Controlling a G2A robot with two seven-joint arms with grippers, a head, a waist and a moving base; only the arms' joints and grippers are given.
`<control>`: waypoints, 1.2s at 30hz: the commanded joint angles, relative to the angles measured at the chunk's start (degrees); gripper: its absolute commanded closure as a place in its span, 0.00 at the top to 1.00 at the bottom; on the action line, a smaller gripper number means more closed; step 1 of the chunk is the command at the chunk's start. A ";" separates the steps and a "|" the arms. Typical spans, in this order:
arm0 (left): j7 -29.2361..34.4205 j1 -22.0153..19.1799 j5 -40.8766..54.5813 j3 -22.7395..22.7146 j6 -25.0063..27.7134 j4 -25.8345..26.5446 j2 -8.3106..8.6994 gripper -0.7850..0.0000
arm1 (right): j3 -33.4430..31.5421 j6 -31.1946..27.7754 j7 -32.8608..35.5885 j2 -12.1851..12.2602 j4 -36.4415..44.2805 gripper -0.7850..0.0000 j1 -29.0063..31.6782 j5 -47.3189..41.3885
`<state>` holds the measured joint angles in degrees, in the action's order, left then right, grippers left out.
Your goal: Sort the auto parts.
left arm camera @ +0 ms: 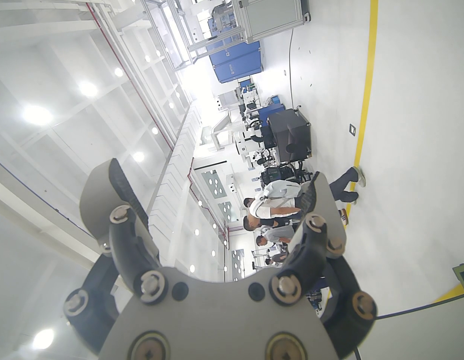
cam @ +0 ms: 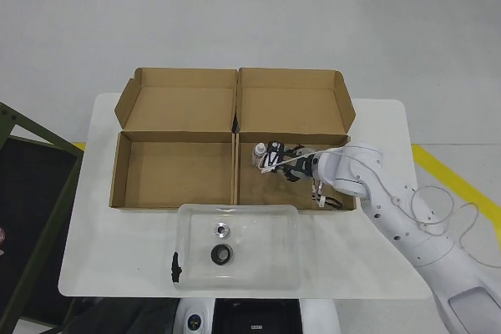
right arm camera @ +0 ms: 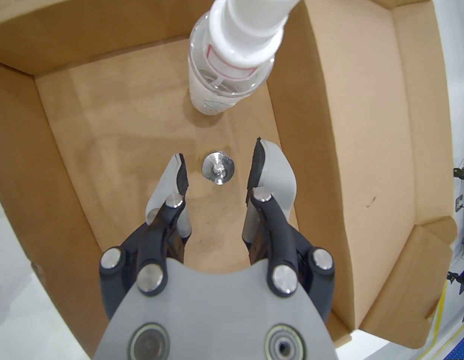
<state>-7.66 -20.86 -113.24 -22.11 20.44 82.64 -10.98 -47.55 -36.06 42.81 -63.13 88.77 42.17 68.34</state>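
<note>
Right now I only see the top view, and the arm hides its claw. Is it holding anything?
Observer: No. The right gripper is open; a small silver part lies on the cardboard box floor between its fingers, untouched.
Child: What's the white thing beside it?
Observer: A clear bottle with a white cap, standing upright in that box.
Child: And the other arm?
Observer: The left gripper is open and empty, pointing out into the room.

An industrial lab hall: yellow floor line (left arm camera: 368,76), blue machine cabinets (left arm camera: 235,60), framed enclosure (left arm camera: 269,1).
</note>
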 commanded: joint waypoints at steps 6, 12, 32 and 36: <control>0.00 0.00 0.00 0.00 0.00 0.00 0.00 1.00 | -7.37 -1.93 -2.19 2.02 8.69 0.44 5.68 -3.19; 0.00 0.00 0.00 0.00 0.00 0.00 0.00 1.00 | -10.43 -4.36 -5.89 3.16 16.83 0.44 11.51 -3.24; 0.00 0.00 0.00 0.00 0.00 0.00 0.00 1.00 | -3.16 -6.54 -12.12 2.53 25.62 0.44 17.25 0.28; 0.00 0.00 0.00 0.00 0.00 0.00 0.00 1.00 | 0.33 -6.35 -12.88 1.73 24.48 0.44 16.31 1.68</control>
<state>-7.66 -20.86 -113.24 -22.11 20.44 82.64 -10.98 -48.13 -42.46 30.06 -61.20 113.55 58.70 69.73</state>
